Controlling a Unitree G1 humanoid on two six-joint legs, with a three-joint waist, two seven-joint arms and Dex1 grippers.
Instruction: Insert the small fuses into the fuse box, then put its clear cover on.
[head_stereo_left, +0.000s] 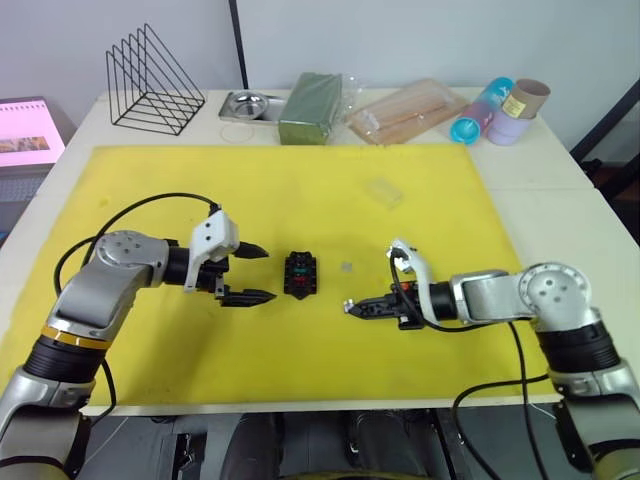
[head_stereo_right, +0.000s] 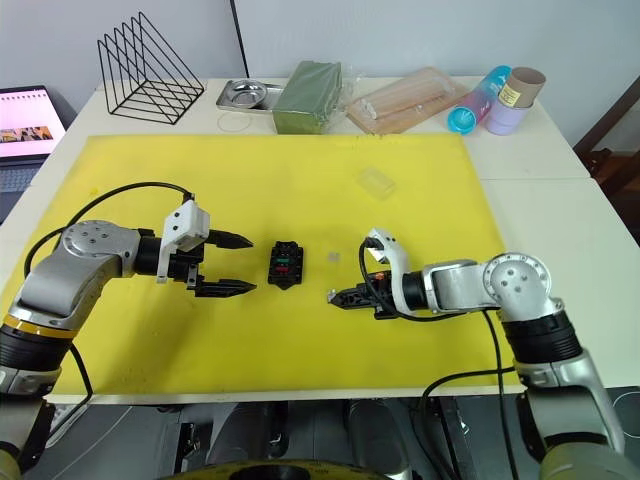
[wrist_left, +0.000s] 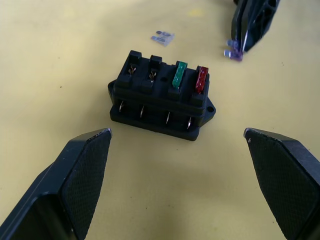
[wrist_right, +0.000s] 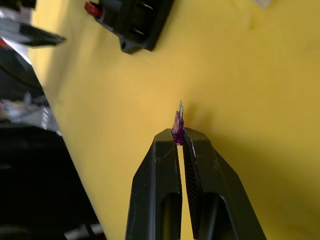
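The right gripper (wrist_right: 180, 137), pinching a purple fuse (wrist_right: 177, 121) prongs-out, sits just right of the fuse box (head_stereo_left: 301, 274), whose two empty slots lie on the left as seen from the wide-open left gripper (head_stereo_left: 248, 273)

No legible text or labels

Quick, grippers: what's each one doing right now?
Left gripper: open, empty, beside the fuse box.
Right gripper: shut on a purple fuse, just above the yellow mat.
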